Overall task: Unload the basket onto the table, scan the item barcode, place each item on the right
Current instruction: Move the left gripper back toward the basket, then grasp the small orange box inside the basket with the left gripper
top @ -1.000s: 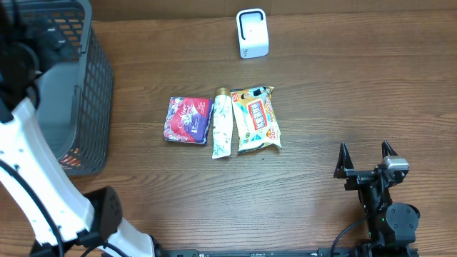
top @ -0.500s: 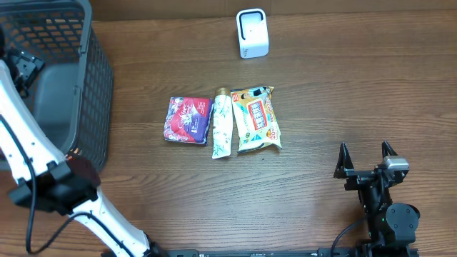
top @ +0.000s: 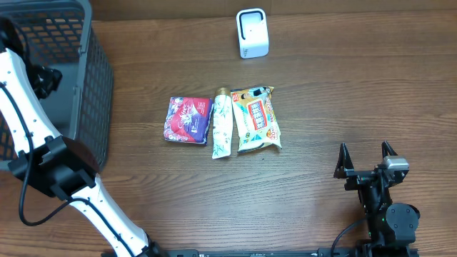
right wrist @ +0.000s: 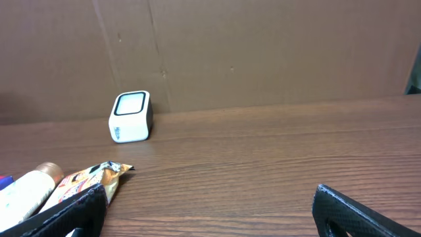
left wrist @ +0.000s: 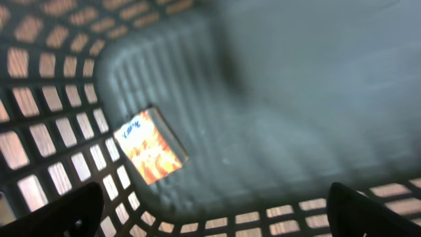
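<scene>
Three items lie side by side mid-table: a purple packet [top: 188, 120], a white tube [top: 222, 125] and a yellow-orange snack packet [top: 257, 119]. The white barcode scanner [top: 252, 33] stands at the far edge. My left gripper [top: 43, 78] hangs open over the grey mesh basket [top: 96, 86]. In the left wrist view the left gripper [left wrist: 214, 210] holds nothing, and an orange packet [left wrist: 150, 146] lies on the basket floor below it. My right gripper [top: 365, 153] rests open at the near right, empty; the right wrist view shows the scanner [right wrist: 130, 116], tube [right wrist: 29, 191] and snack packet [right wrist: 85, 181] ahead-left.
The basket fills the table's left end, its mesh wall [left wrist: 39, 99] close around my left gripper. A brown cardboard wall [right wrist: 263, 52] backs the table behind the scanner. Bare wood lies between my right gripper and the items.
The left arm has lowered over the basket, its gripper shifting nearer and a little right. The right arm and the items on the table have not moved.
</scene>
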